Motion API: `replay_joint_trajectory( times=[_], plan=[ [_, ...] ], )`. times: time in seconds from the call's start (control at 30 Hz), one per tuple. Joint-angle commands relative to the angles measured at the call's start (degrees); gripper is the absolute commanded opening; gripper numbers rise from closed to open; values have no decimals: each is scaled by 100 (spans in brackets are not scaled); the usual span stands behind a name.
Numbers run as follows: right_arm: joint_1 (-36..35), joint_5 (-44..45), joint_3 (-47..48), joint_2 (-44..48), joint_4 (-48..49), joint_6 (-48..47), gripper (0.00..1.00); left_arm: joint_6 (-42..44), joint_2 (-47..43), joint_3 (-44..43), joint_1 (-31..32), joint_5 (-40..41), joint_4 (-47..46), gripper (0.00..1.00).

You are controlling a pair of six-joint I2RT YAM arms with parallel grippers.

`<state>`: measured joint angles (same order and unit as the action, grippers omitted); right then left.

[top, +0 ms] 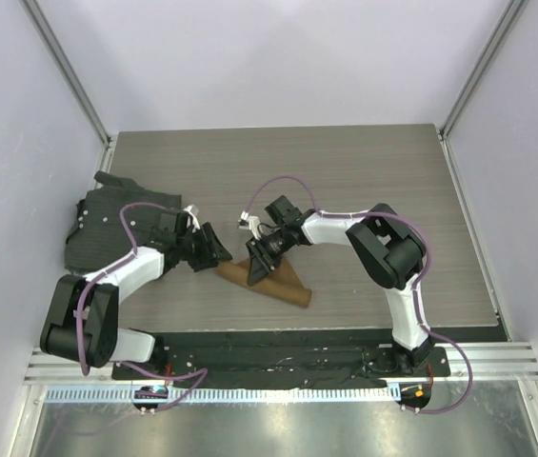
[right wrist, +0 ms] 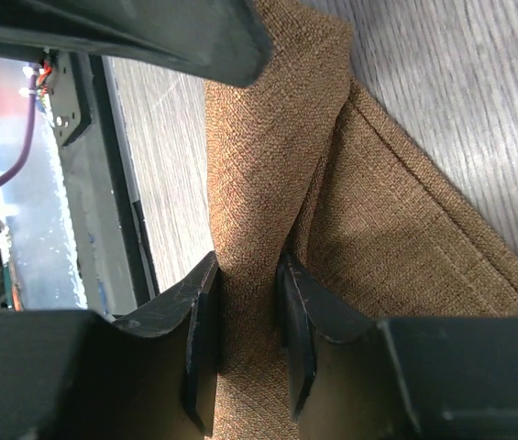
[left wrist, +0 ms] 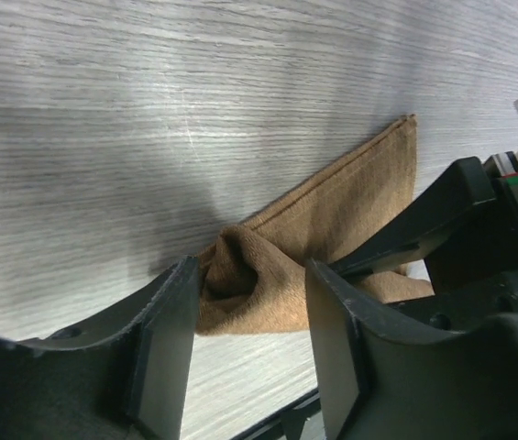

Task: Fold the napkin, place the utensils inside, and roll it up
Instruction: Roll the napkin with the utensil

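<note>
The napkin [top: 286, 288] is lying folded toward 6 o'clock on the table [top: 345, 171]. The right gripper [right wrist: 247, 275] is pinching a raised fold of it. At its 9 o'clock end the left gripper [left wrist: 251, 275] is straddling a bunched corner, jaws apart. A dark mat [top: 107, 228] is lying at 9 o'clock.

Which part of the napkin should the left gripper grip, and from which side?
Probably grip the napkin at its bunched end, coming low from the left gripper's own side. That end stands raised off the table, only the back part lies flat, and the right gripper pinches a fold further along.
</note>
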<state>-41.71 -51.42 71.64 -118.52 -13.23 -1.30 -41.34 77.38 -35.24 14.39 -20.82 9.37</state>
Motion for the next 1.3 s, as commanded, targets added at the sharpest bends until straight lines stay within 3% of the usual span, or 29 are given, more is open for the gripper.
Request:
replay_joint_trajectory(
  times=[0.0,0.13,0.27,0.33,0.43,0.6,0.73,0.97,1.27],
  plan=[
    [-12,-88,105,-198,-153,25,33,47,180,61,11,-212,-497,51],
    [23,-53,114,-224,-136,25,34,39,277,79,11,-238,-576,39],
    [58,123,166,-119,-153,68,35,30,452,70,11,-274,-602,17],
    [58,395,193,73,-144,86,39,12,523,62,11,-291,-603,7],
    [76,773,237,302,-179,121,47,-5,602,18,11,-335,-594,0],
    [6,1589,167,1093,-171,86,61,-32,769,-53,11,-309,-550,0],
    [-424,3211,-255,1805,5,-386,70,-67,945,-193,20,-265,-375,0],
    [-1347,4393,-413,2000,-39,-616,71,-93,1270,-466,11,-115,-75,0],
    [-1621,4702,-457,1578,-39,-819,71,-93,1349,-545,11,-115,-93,0]
  ],
)
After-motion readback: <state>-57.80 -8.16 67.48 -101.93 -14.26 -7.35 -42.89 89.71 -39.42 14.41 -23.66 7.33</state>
